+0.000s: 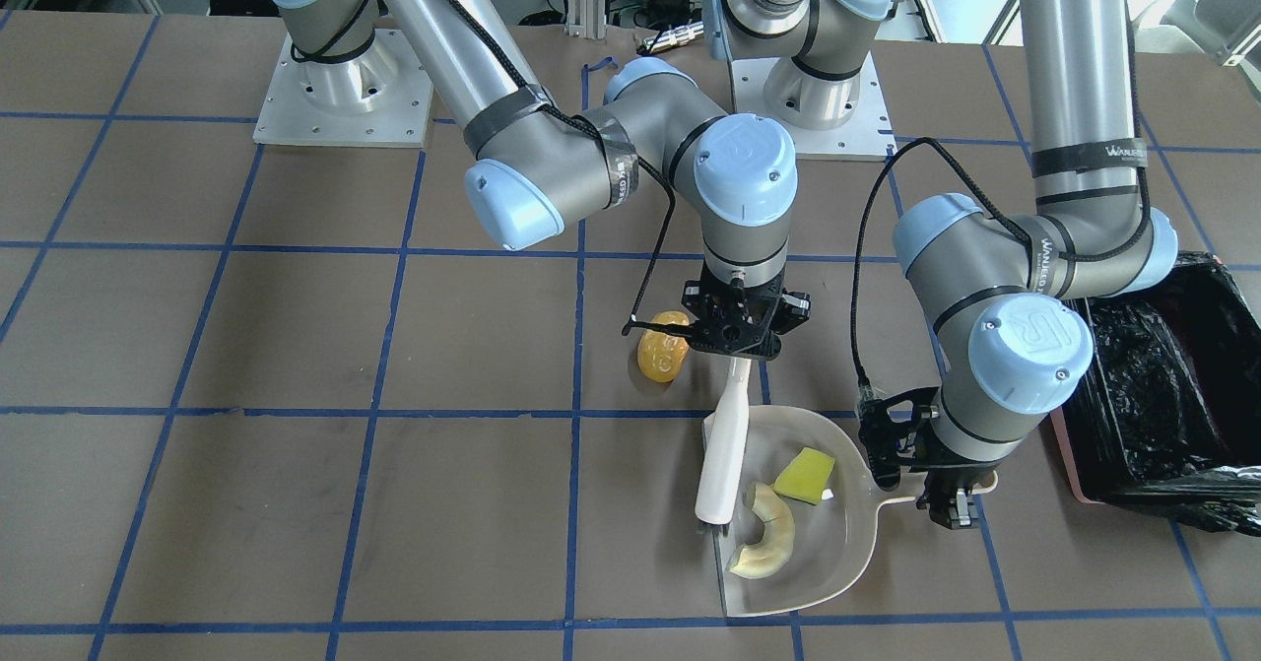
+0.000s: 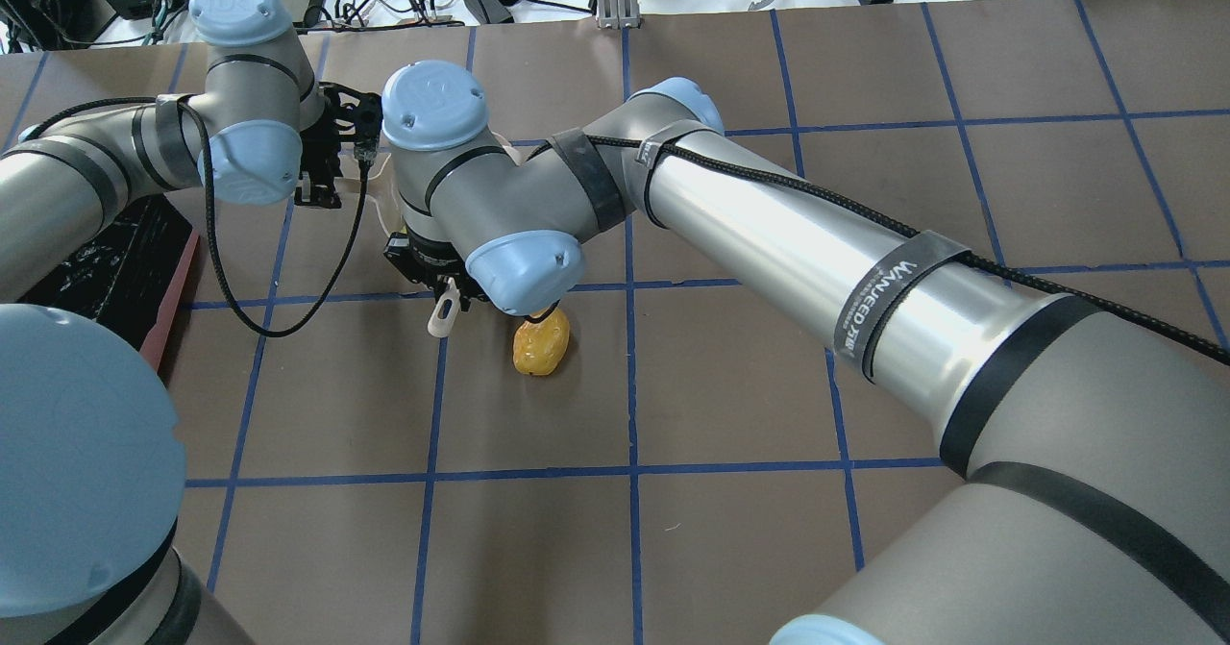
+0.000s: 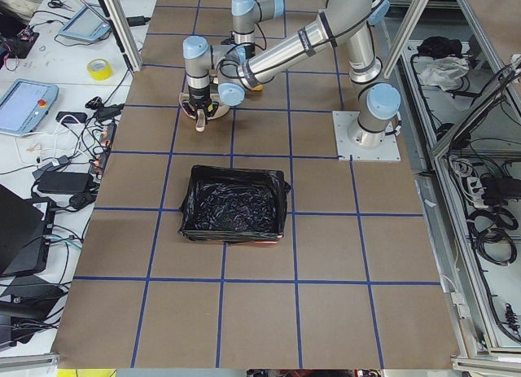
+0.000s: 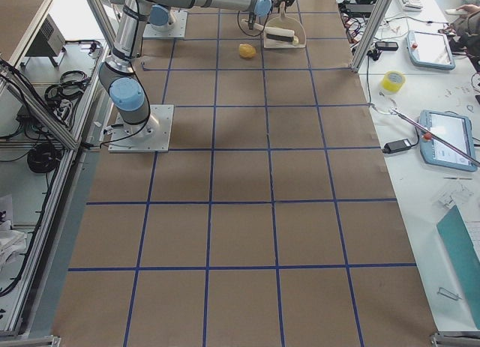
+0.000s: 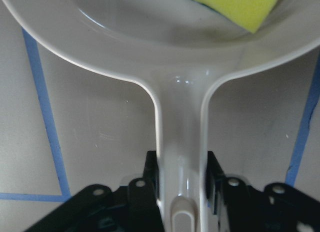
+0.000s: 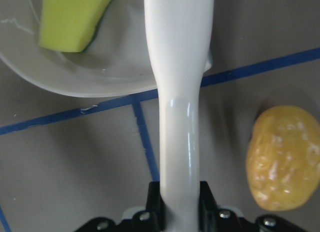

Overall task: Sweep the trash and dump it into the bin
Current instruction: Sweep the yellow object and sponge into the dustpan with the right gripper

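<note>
On the table [image 1: 296, 503] beside the right gripper [image 1: 737, 354], jaws clamped on the brush [image 1: 722, 454], the orange lump [image 1: 662, 348] lies outside the dustpan [image 1: 823, 553] that the left gripper [image 1: 948, 505] holds by its handle, jaws closed on it. Bristles should go behind the lump, pan lip flat.

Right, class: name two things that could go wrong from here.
1. The orange lump lies on the table outside the dustpan, beside the right hand holding the brush; it may roll away or be left behind.
2. The wedge and crescent lie loose in the dustpan; if the left hand tilts it toward the bin, they could spill.
</note>
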Robot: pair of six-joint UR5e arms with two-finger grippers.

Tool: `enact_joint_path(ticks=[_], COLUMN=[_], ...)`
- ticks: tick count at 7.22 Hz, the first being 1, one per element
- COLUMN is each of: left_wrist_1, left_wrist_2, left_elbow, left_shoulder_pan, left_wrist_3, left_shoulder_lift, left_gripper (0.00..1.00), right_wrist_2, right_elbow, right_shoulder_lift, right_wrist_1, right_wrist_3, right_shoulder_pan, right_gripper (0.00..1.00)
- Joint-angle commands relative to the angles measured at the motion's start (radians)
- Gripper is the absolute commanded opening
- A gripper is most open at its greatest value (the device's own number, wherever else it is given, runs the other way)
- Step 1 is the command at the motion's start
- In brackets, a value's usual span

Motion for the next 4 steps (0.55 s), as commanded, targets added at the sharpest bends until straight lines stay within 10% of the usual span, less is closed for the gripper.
enact_joint_path(ticks=[1,4], left_wrist_1=[-0.008,-0.022], left_wrist_2=[-0.002,0.000], left_elbow=[-0.011,-0.174], left_shoulder_pan=[0.004,0.045], left_wrist_3=[0.008,0.102], left_shoulder_lift=[0.022,0.165], left_gripper=[0.00,0.00], right_wrist_2=[-0.074,-0.079], right_elbow=[0.034,0.366], right_shoulder_lift=[-0.119,-0.372], right_wrist_1=[0.198,0.196], right_wrist_3=[-0.022,-0.051], right_shoulder_pan=[-0.018,-0.018], right_gripper=[0.04,0.03])
